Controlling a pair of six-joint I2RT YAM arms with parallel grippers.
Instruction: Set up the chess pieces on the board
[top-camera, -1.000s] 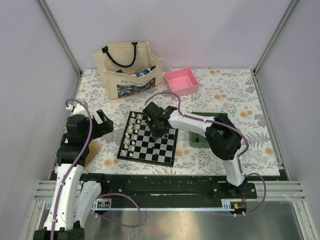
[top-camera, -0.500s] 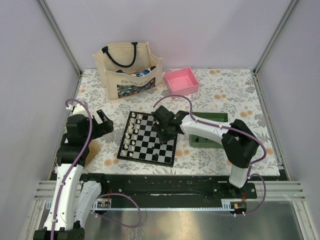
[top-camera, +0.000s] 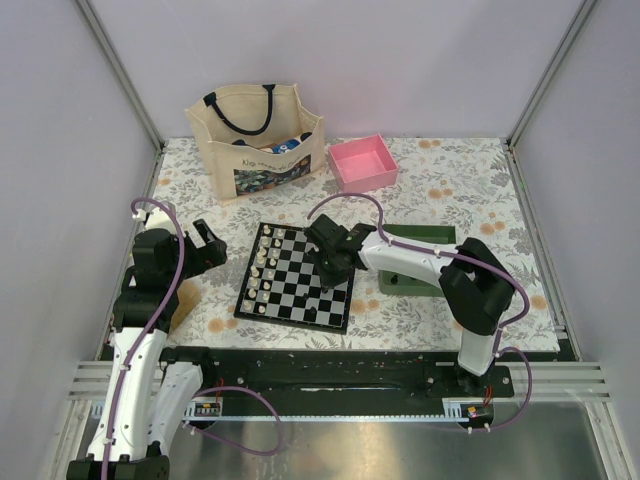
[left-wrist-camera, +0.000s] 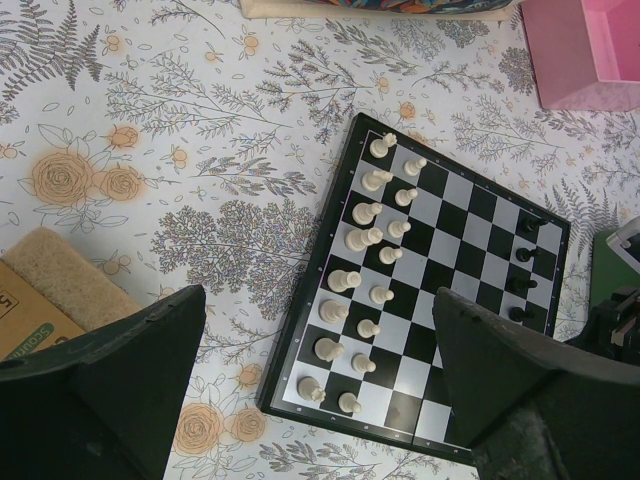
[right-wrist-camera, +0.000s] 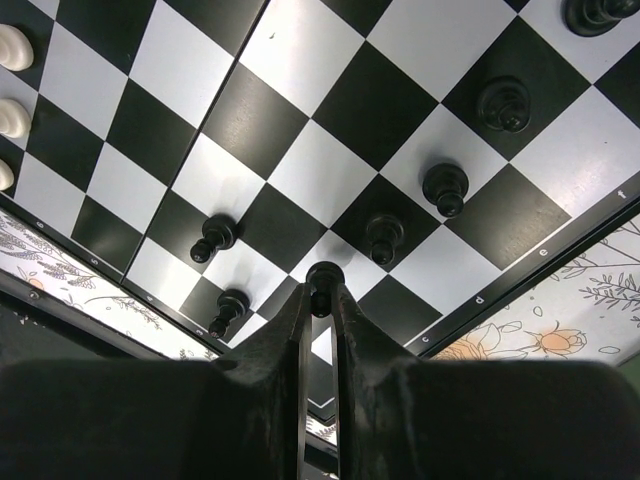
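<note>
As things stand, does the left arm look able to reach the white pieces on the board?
Probably yes: the left gripper hangs open just beside the board, the white pieces stand along its nearest edge, and the right gripper works at the opposite side, out of the way.

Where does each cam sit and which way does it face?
Top external: above and behind the bases, looking down at the table; both arms show.
Left wrist: left of the board, looking down at it; the open left end effector frames the view.
Right wrist: just above the board, looking down; right end effector shut on a black piece.
Shared: all three see the board.
</note>
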